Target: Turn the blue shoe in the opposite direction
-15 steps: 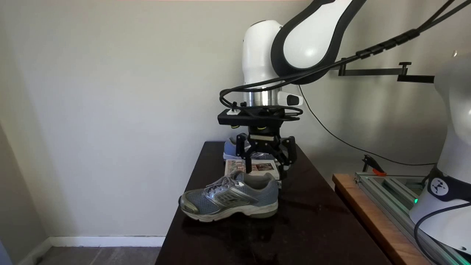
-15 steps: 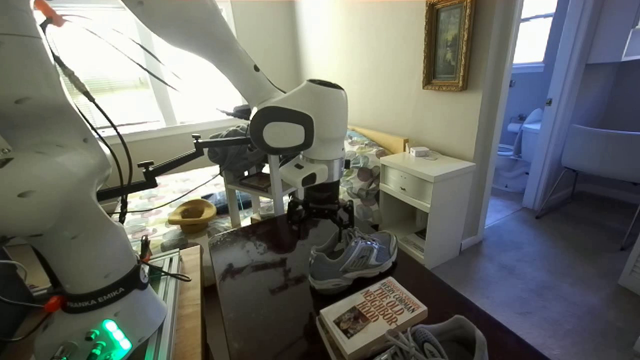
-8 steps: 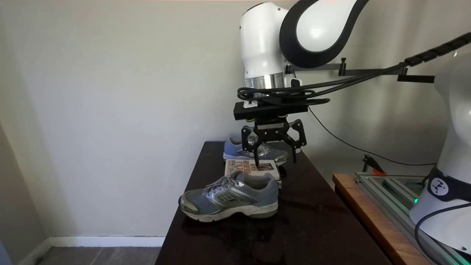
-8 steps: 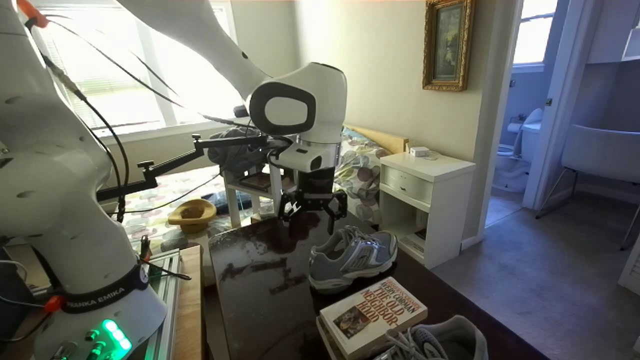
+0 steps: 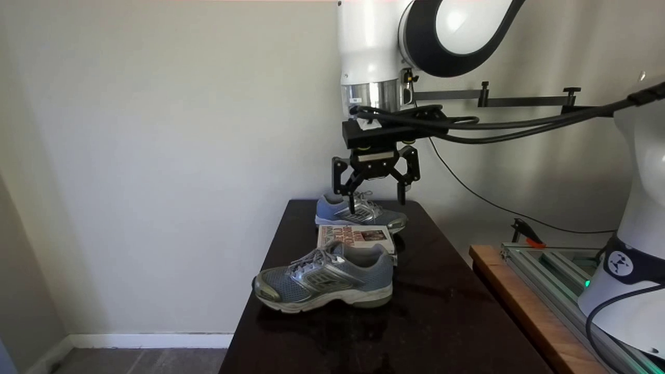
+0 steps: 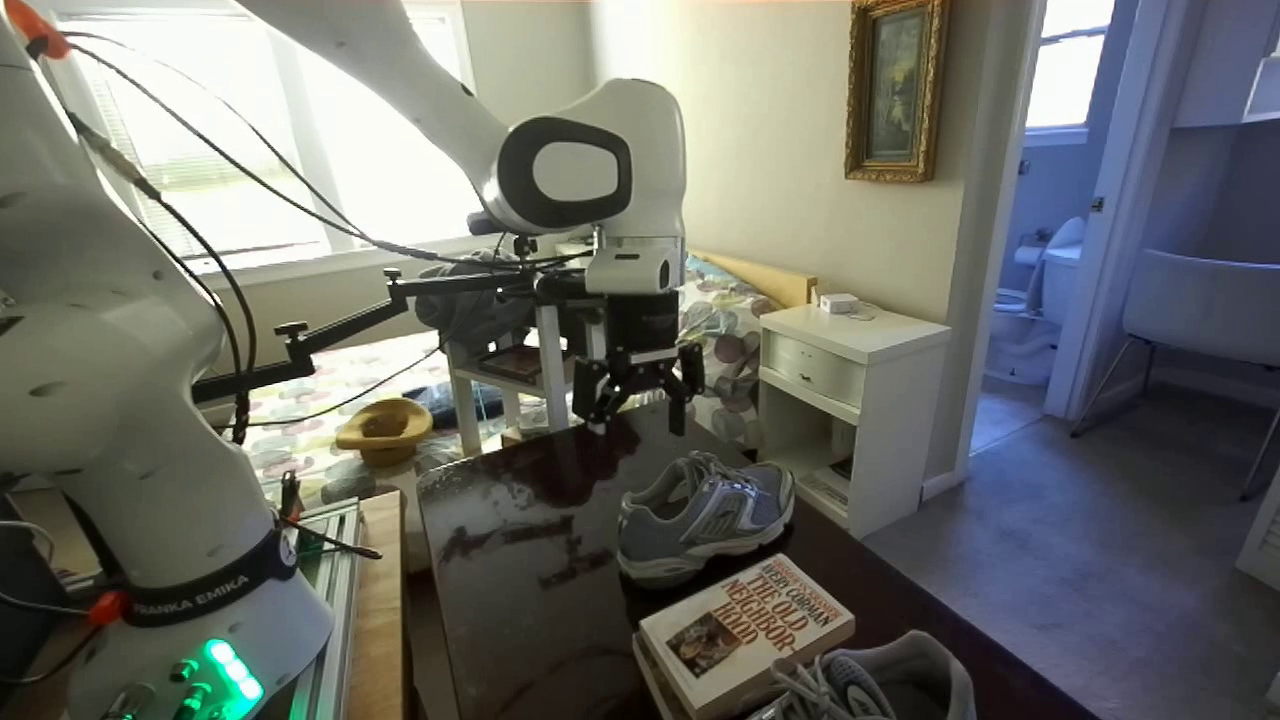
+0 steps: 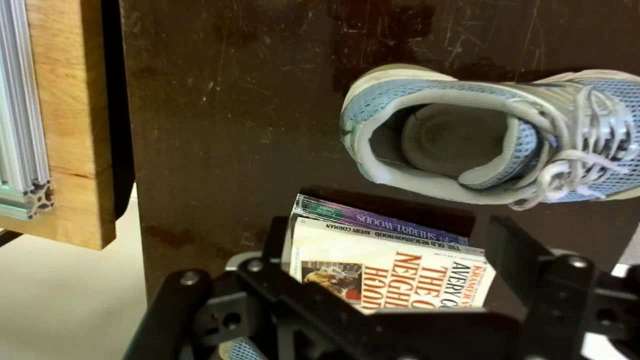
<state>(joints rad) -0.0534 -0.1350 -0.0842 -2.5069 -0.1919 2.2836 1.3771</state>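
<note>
Robot arm, white and black, with black two-fingered tool
Housings rounded, glossy white; black oval ring framing a white disc. Silver metal collar above flat black block bearing a white patch. Thick black cables, looped near the collar, gathered farther out in a black sleeve. Tool: angular linkages, round metallic screws, one pale strip. Base white; black band lettered "FRANKA EMIKA", with round white emblem; green lights; orange-red fitting.
</note>
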